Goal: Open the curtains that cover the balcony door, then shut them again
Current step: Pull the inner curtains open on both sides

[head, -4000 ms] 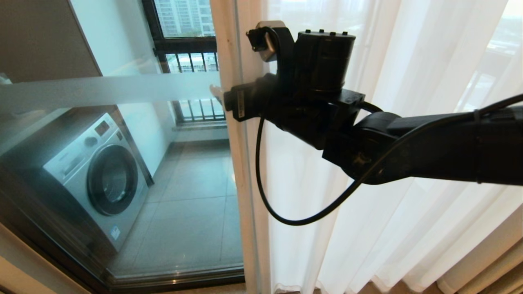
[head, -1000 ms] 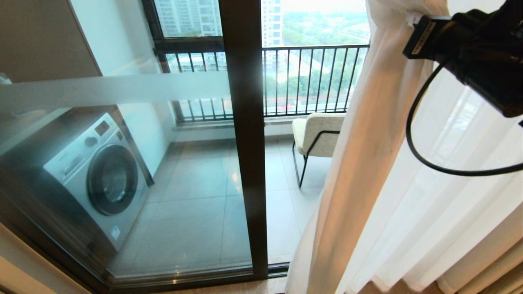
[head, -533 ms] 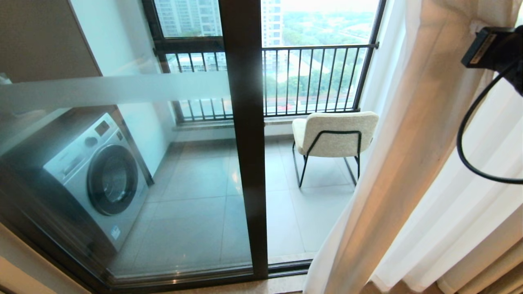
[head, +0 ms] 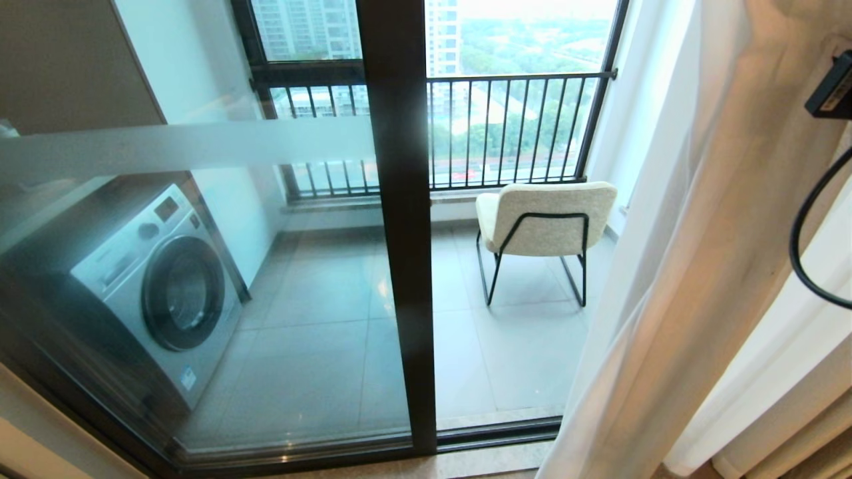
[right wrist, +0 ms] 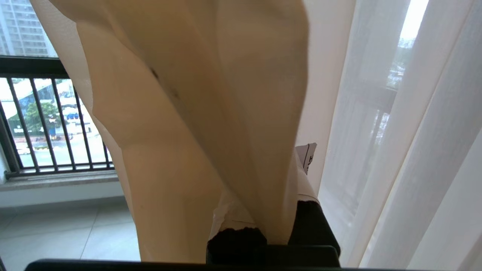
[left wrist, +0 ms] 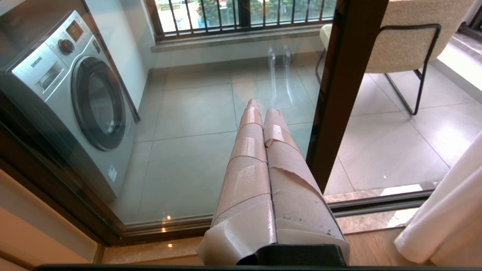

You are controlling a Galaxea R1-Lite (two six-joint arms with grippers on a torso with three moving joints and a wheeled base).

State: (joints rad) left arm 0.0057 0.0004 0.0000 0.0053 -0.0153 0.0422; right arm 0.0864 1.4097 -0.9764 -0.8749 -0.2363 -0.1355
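Observation:
The sheer white curtains (head: 692, 266) hang bunched at the right of the head view, their folds (right wrist: 410, 150) still letting the light through. My right gripper (right wrist: 265, 210) is shut on a gathered fold of the fabric (right wrist: 211, 113), which hides its tips. Only a black part of that arm (head: 831, 93) shows at the far right edge. The balcony door (head: 398, 233) stands uncovered, with its dark upright frame and a frosted band (head: 186, 143) across the left glass. My left gripper (left wrist: 263, 111) is shut and empty, parked low, pointing at the glass beside the frame.
Behind the glass stand a washing machine (head: 160, 286) at the left, a cream chair (head: 547, 216) on black legs and a black railing (head: 512, 126). A thicker beige drape (head: 792, 432) hangs at the bottom right. A black cable (head: 799, 253) loops from my right arm.
My right gripper has carried the curtain edge further right, and the arm has almost left the head view. More of the door glass, the chair and the balcony floor now show.

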